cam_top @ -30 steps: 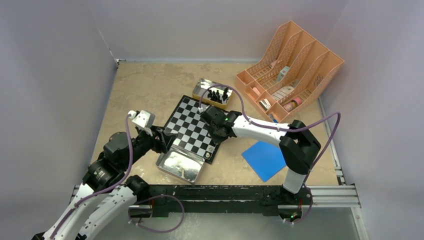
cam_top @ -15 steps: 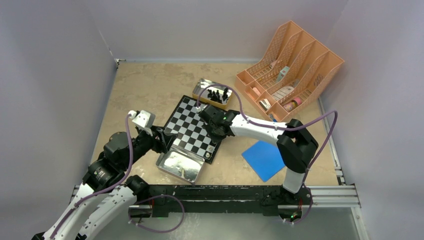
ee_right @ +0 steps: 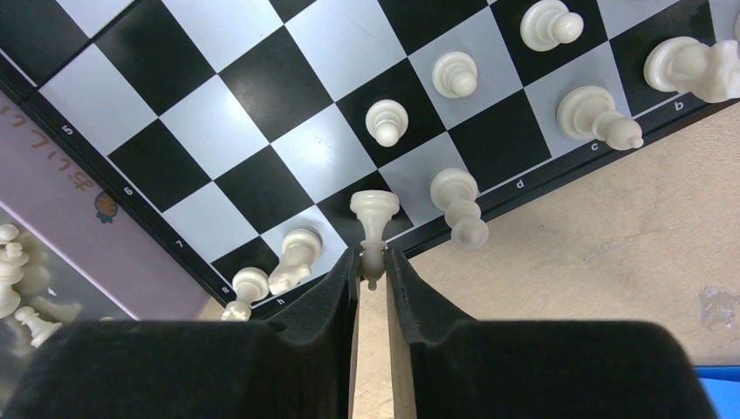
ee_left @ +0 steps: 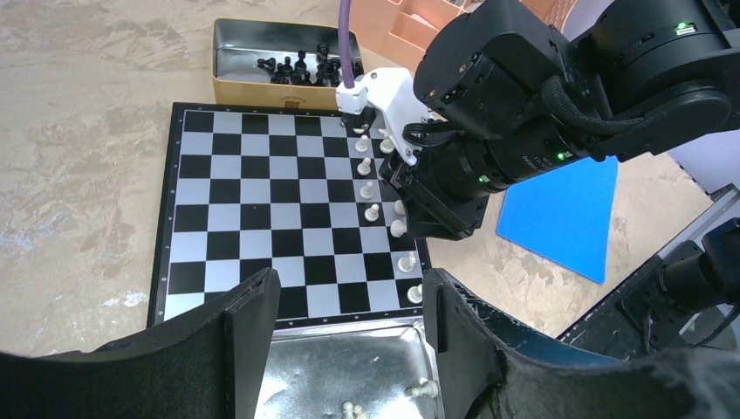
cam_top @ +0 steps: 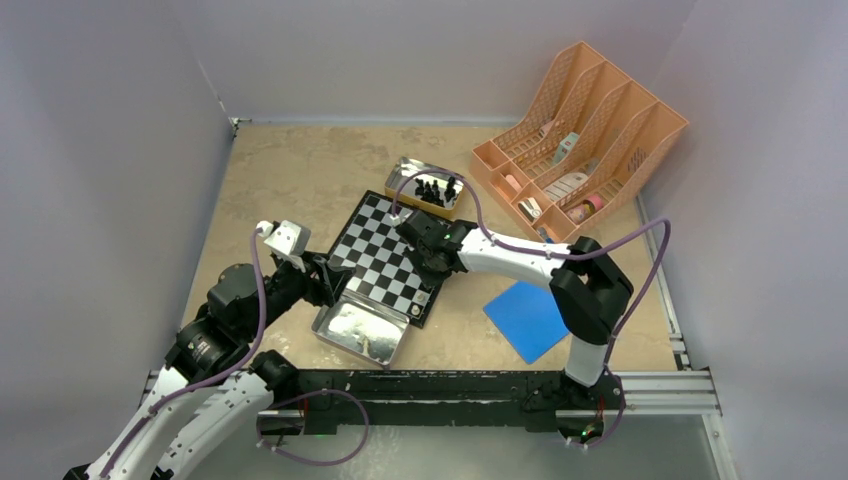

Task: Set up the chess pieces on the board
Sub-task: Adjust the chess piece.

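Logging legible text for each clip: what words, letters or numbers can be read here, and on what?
"5", "6": the board's border.
"b", "c", "d", "h": its adjoining border.
Writing on the purple surface beside it: partly legible Japanese, roughly "おいし…".
Labels in the orange organizer: too small.

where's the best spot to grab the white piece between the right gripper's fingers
Probably its slim upper stem, from straight above, as the right gripper is lined up: the white piece stands on its wide base on the board, with neighbours close on both sides.
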### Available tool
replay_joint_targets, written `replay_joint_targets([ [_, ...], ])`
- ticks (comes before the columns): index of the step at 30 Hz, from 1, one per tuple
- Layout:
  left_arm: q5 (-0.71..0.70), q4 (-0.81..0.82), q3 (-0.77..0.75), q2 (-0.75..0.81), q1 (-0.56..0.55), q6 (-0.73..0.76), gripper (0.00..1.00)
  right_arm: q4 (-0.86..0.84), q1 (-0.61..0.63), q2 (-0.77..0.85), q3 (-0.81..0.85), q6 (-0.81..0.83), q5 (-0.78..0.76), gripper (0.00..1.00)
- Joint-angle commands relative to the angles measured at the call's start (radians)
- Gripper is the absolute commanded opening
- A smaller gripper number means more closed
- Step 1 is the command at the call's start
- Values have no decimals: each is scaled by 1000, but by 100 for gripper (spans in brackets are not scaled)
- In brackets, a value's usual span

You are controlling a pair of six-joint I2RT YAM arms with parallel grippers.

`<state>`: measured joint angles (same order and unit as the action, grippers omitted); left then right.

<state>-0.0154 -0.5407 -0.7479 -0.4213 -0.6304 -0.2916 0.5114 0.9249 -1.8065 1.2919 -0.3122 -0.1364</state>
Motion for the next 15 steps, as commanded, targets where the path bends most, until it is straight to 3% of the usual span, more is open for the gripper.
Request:
replay_joint_targets([
  [1, -9, 28, 0, -3, 1, 12, 61, 13, 8, -16, 41, 16, 9, 21],
  [6, -12, 24, -1, 1, 1, 11, 61, 9, 8, -2, 46, 16, 12, 9],
  [15, 5, 34, 2, -8, 1, 8, 61, 26, 6, 54, 42, 2, 26, 2],
])
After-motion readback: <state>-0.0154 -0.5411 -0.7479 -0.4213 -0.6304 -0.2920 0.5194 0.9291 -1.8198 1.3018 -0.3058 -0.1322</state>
